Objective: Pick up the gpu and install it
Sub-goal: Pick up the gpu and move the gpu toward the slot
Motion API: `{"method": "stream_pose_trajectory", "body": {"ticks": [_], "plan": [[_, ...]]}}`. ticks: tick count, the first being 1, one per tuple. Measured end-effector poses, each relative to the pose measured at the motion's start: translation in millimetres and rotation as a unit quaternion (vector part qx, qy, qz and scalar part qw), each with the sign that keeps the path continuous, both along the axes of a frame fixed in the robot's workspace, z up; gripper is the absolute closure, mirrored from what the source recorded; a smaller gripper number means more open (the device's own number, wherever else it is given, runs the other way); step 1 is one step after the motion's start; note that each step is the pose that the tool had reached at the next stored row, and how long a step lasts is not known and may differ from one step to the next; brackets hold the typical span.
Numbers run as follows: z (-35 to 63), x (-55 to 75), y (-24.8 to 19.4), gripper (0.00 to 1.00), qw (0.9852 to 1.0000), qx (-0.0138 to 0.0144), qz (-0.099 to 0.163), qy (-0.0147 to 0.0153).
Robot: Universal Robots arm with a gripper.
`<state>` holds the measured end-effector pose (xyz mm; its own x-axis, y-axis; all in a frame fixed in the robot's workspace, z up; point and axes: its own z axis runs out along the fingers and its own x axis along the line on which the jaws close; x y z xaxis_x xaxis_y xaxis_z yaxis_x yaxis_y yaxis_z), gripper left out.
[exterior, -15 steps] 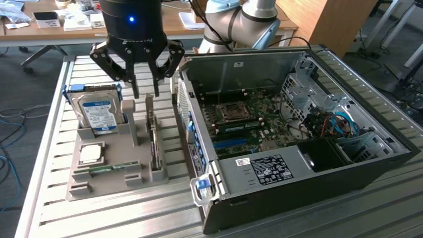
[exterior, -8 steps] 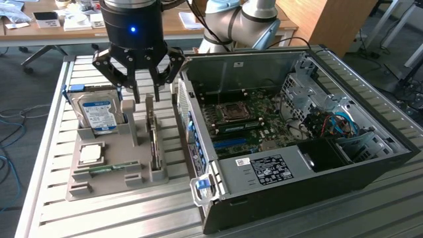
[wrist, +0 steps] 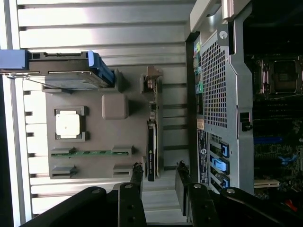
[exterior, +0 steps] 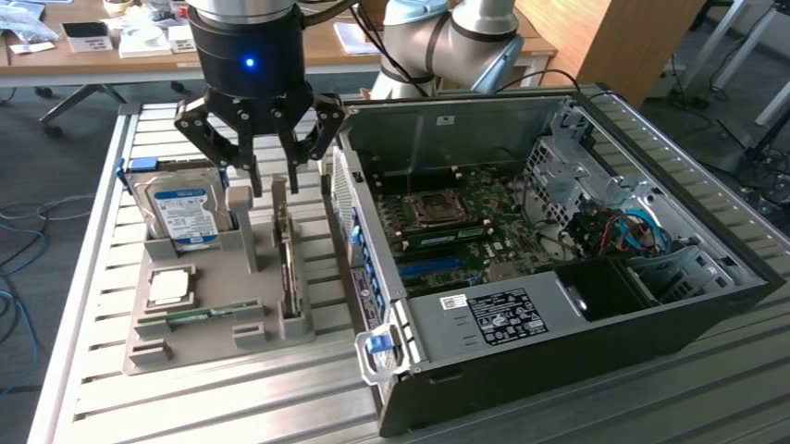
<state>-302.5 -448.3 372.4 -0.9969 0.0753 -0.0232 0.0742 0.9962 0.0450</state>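
Silver hard drive (exterior: 185,213) stands in the grey holder (exterior: 207,347) at the exterior view's left. Right of it the gpu (exterior: 285,268) sits on edge in its slot. The gripper (exterior: 274,183) hangs above it, part open and empty. Off-centre, a finger could jam onto the card's top edge.
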Motion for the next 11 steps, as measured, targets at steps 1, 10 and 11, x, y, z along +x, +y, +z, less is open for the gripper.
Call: {"method": "stream_pose_trajectory", "body": {"ticks": [1,10,11], "plan": [[0.0,0.0,0.0,0.58,1.0000,0.0000,0.000,0.0000],[-8.0,0.0,0.0,0.58,1.0000,0.0001,0.000,0.0000],[-8.1,0.0,0.0,0.58,1.0000,0.0001,0.000,0.0000]]}}
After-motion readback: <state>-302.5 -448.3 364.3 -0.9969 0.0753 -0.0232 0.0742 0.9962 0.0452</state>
